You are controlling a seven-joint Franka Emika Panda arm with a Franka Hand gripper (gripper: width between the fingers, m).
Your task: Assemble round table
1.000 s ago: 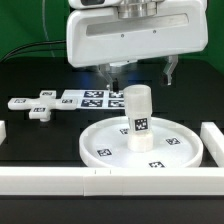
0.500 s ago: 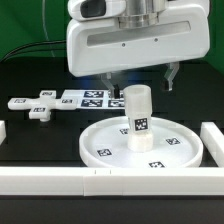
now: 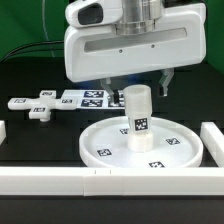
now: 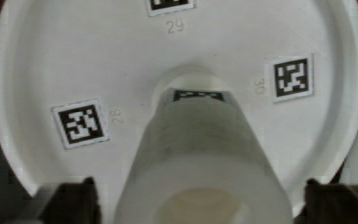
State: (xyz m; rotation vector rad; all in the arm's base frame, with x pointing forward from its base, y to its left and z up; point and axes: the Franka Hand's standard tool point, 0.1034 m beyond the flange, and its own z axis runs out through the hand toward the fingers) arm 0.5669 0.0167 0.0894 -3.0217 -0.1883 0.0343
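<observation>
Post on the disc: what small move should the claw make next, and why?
Probably close the claw on the post at this height. The post stands upright at the disc's middle; the wrist view shows it centred between the fingers, a gap on each side, so nothing is gripped yet. In the exterior view the fingertips reach about its top.

Post (image 4: 190,150) looms blurred, near end cut off; pincer (image 4: 197,203) tips cropped too; disc (image 3: 100,135) toward six o'clock hidden behind post
</observation>
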